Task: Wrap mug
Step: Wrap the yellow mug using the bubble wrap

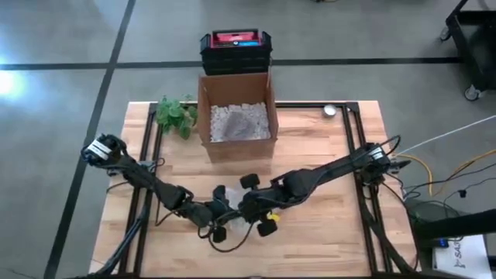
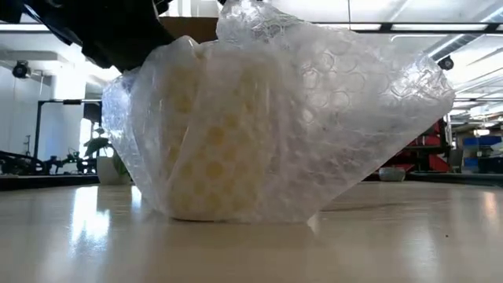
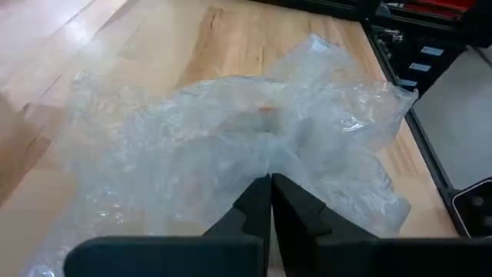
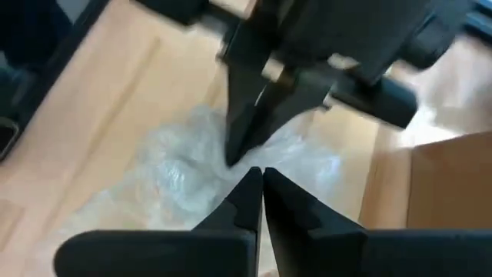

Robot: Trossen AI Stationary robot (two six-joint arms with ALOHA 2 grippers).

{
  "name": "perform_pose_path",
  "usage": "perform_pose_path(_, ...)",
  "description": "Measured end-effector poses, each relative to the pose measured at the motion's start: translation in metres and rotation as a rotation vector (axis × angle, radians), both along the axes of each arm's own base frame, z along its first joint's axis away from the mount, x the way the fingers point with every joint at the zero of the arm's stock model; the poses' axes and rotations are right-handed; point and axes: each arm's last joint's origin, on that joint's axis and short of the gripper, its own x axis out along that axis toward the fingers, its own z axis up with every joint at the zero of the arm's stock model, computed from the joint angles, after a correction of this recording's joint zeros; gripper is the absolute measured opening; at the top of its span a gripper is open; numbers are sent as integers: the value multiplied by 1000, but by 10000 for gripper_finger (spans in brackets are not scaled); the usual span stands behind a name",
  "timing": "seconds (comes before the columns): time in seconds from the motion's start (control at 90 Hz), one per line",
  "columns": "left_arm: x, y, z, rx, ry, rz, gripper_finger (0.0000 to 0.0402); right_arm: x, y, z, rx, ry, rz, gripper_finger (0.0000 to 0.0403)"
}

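Note:
A pale yellow mug (image 2: 212, 149) stands on the wooden table (image 1: 325, 232) near its front middle, swathed in clear bubble wrap (image 2: 314, 118). The wrap bunches over the mug and spreads out to one side on the table. Both arms meet over the bundle (image 1: 231, 203). My left gripper (image 3: 270, 178) is shut with its tips at a raised fold of the wrap. My right gripper (image 4: 257, 171) is shut too and comes in from the opposite side, its tips close to the left gripper's fingers (image 4: 244, 131). The mug's handle is hidden. My left gripper pinches a raised fold of the bubble wrap (image 3: 269, 158) between its two fingertips, slanting down from the table's left. One layer or several, I cannot tell. The wrap lies slack around the mug, its lower part on the table. My right gripper has its shut tips at the crumpled top of the wrap (image 4: 231, 171), slanting down from the table's right. Its own fingers hide the place of contact, so whether it pinches the wrap cannot be told.
An open cardboard box (image 1: 236, 116) with pale filler stands at the far middle, a black and red case (image 1: 236, 48) behind it. A green plant (image 1: 174, 115) is left of the box, a small round thing (image 1: 331, 110) at the far right.

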Motion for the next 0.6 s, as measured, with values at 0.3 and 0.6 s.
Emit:
perform_pose_path(0.3, 0, -1, 0, 13, 10, -18, 0, 24, -1, -52, 19, 66, -2, 0)
perform_pose_path(0.6, -1, -1, 3, 6, 9, -29, 0, 26, 10, -92, 17, 186, -28, 0)
